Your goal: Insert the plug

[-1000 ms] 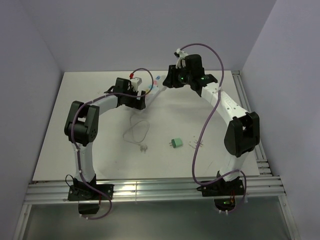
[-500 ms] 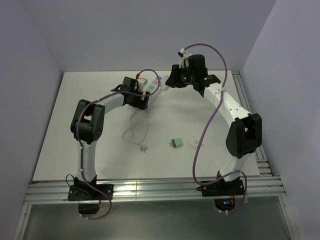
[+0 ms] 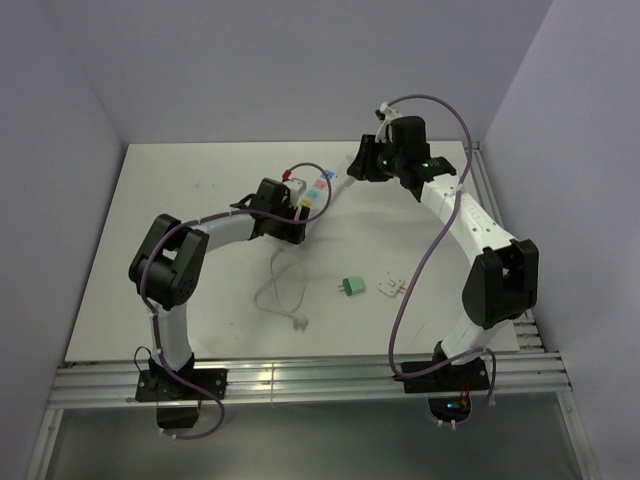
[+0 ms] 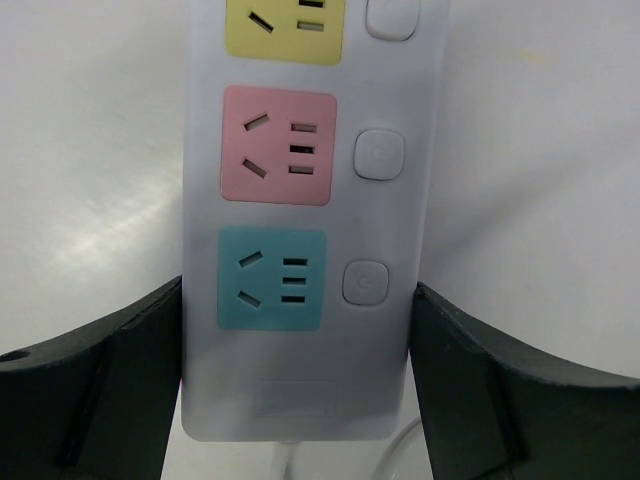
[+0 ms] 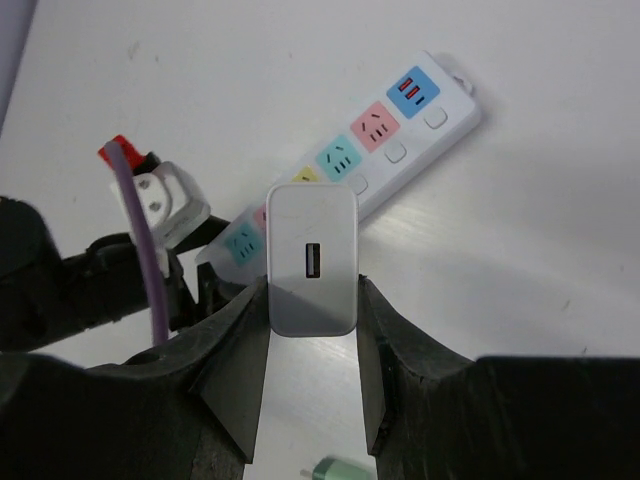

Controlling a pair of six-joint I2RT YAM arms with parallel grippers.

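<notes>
A white power strip [image 4: 400, 230] with yellow, pink and teal sockets lies on the table, its cable end between my left gripper's [image 4: 298, 296] jaws. Both dark fingers [image 4: 110, 380] rest against the strip's long sides. In the top view the strip [image 3: 320, 187] runs from the left gripper [image 3: 295, 210] up to the right. My right gripper [image 5: 312, 290] is shut on the plug [image 5: 312, 250], a white charger block with a USB port facing the camera. It hovers above the strip [image 5: 390, 130], at the strip's far end in the top view [image 3: 362, 166].
A green plug [image 3: 350, 287] and a small white adapter [image 3: 391, 287] lie mid-table. The strip's white cable [image 3: 280, 290] loops toward the near edge and ends in a plug [image 3: 300, 322]. Walls enclose the table on three sides.
The left gripper has moved right and nearer along the strip and its jaws have closed in on it. The strip and cable shifted right. The right gripper moved right with the plug.
</notes>
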